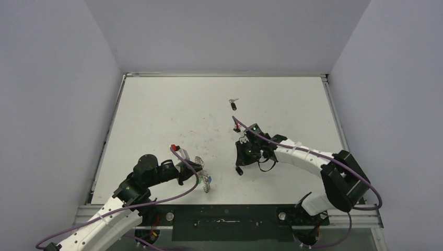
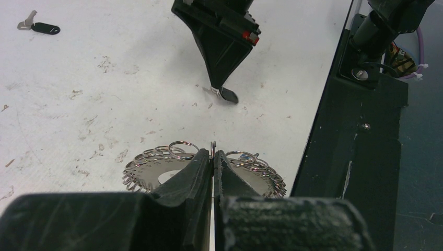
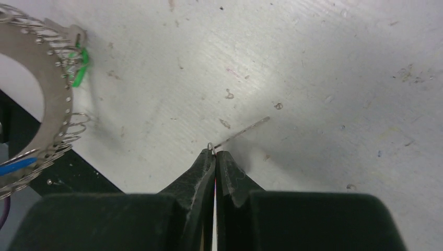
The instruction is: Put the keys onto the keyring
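So the left fingers (image 2: pixel 193 178) are clamped shut on the rim of the keyring (image 2: pixel 151 170), loops fanning out either side of them, with a green bit (image 3: pixel 79 65) and a blue bit (image 3: pixel 15 164) hung on it. Straight ahead, across some scuffed table (image 2: pixel 78 104), the right fingers (image 2: pixel 219 52) are pinched shut on the first key (image 2: pixel 228 95), crosswise at their tips, black head poking out sideways. The second key (image 2: pixel 39 27) lies flat way beyond, well apart from both.
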Robot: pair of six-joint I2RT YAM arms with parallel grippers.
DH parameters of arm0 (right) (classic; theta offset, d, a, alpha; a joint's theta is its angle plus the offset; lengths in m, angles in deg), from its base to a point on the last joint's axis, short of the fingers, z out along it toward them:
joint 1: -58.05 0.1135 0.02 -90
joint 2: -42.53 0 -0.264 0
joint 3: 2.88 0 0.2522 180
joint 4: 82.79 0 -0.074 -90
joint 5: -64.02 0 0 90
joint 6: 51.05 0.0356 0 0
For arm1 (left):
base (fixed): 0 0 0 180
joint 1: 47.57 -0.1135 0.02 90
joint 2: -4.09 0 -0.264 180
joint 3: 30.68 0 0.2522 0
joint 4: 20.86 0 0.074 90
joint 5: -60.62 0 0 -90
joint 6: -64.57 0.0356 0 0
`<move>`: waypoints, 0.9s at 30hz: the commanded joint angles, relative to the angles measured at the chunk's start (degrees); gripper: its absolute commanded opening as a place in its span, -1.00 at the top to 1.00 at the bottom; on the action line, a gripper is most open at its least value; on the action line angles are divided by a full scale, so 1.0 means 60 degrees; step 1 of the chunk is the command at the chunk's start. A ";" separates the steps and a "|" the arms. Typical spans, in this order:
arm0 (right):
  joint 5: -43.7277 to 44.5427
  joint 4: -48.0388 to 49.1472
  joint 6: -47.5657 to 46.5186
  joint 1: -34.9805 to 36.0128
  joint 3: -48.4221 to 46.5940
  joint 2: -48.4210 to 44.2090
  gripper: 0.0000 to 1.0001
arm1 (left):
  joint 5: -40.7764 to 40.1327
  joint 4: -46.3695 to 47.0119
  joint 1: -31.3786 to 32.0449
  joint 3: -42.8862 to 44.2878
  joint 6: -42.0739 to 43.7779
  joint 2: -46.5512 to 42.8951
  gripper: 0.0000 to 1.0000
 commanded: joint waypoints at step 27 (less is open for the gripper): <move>-0.1408 -0.1018 -0.2394 0.2673 -0.3070 -0.1563 1.00 | 0.0956 0.1720 0.0029 -0.0055 -0.0087 0.0416 1.00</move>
